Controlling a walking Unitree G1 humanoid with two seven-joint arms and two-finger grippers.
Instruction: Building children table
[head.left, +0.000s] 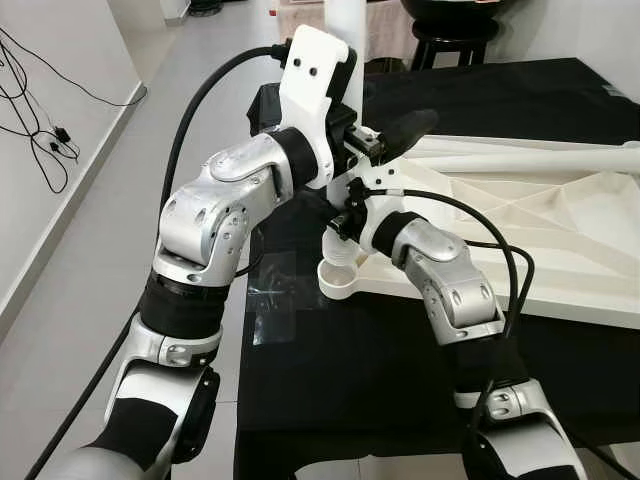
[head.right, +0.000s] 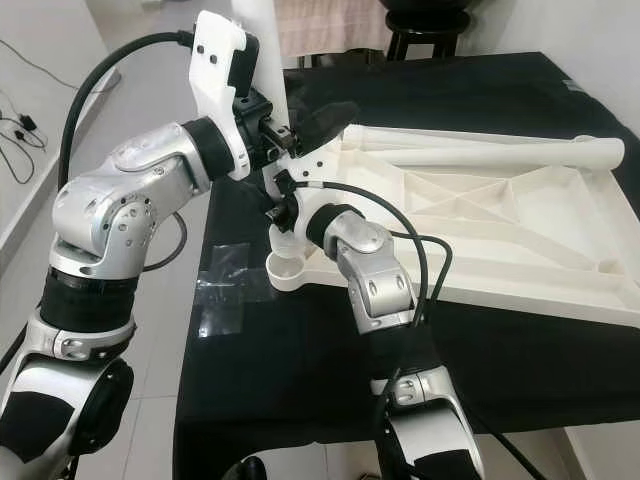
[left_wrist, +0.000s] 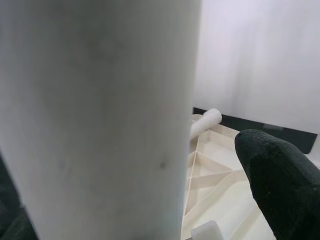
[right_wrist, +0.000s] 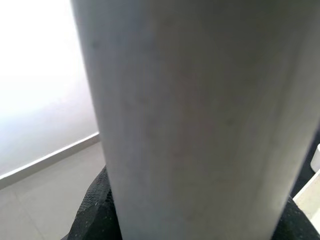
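Nearest the camera: black cloth (head.left: 380, 400) over the tabletop, with a clear plastic wrapper (head.left: 272, 300) lying flat near its left edge.

Right arm reaches up and inward from the lower right; left arm comes from the left side, elbow bent. Both meet at the near-left corner of the inverted white children's table top (head.right: 500, 220), which lies ribbed underside up on the cloth.

At that corner sits a round white socket (head.right: 288, 270), open end up.

A white table leg (head.right: 262, 40) stands upright above the corner, running out of the top of the eye views.

Left gripper (head.left: 372, 140): jaws open around the leg; in the left wrist view one black finger (left_wrist: 285, 175) stands clear of the white cylinder, which lies close against the lens.

Right gripper (head.right: 285, 205): sits low by the socket, under the left gripper. The right wrist view shows the leg close up with black finger material (right_wrist: 95, 215) at both sides of its base; jaws grasping the leg.

A second white leg (head.right: 500, 155) lies along the far edge of the inverted top, one end toward the right.

Beyond: grey tiled floor (head.left: 100, 200), white wall with black cables (head.left: 40, 130) at the left, a dark stool (head.left: 455, 40) at the far end.
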